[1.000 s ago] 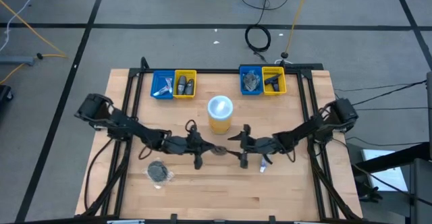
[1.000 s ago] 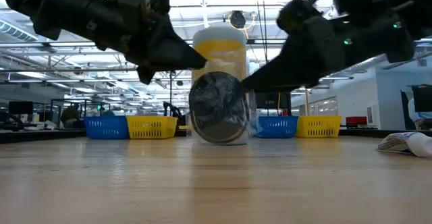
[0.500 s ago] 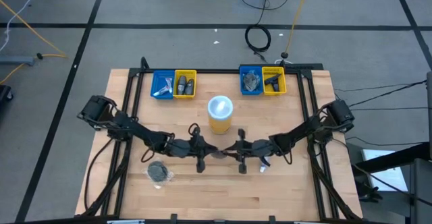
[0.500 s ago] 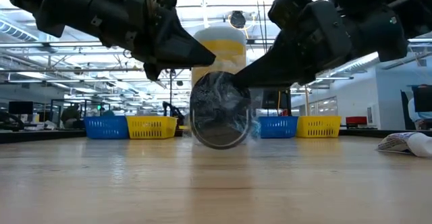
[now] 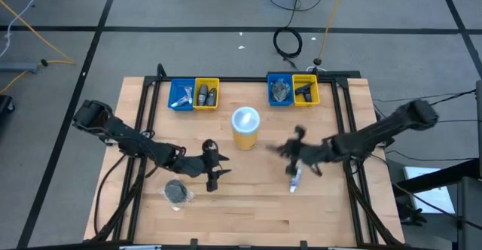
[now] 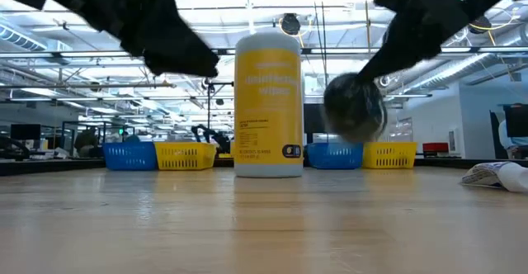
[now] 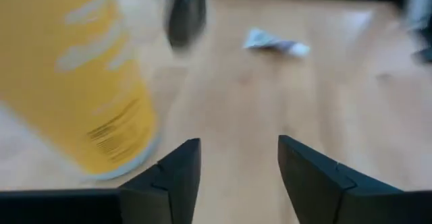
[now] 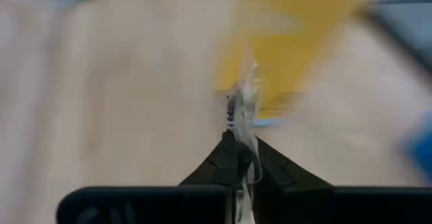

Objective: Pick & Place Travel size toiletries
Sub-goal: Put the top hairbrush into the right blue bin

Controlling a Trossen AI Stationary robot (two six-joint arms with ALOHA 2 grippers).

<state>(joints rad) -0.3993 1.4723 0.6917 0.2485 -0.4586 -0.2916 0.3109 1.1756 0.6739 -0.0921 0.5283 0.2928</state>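
A dark round clear-wrapped disc [image 6: 355, 109] hangs from my right gripper [image 5: 292, 146], which is shut on it to the right of the yellow cup [image 5: 245, 126]. My left gripper [image 5: 213, 167] is open and empty, left of and nearer than the cup; its two fingers stand apart in the left wrist view [image 7: 239, 163]. A second wrapped disc [image 5: 177, 192] lies flat on the table at the near left. A small white tube with a blue end [image 5: 294, 181] lies flat on the table, on the near side of my right gripper. My right gripper pinches the disc's clear wrapping [image 8: 241, 126] between its two shut fingers, at the wrapping's edge. The fingers [image 6: 404, 47] come slanting down from the table's right side. The disc hangs below them, edge-on to the wrist camera and clear of the table.
The yellow cup with a white lid [image 6: 268, 101] stands upright at the table's middle. Two pairs of blue and yellow bins [image 5: 194, 94] [image 5: 294, 89] stand at the far edge, with small items inside.
Both grippers were at the disc in front of the cup. My left gripper has let go of it and drawn back toward the table's left edge. My right gripper has carried the disc toward the right and far edges, clear of the table.
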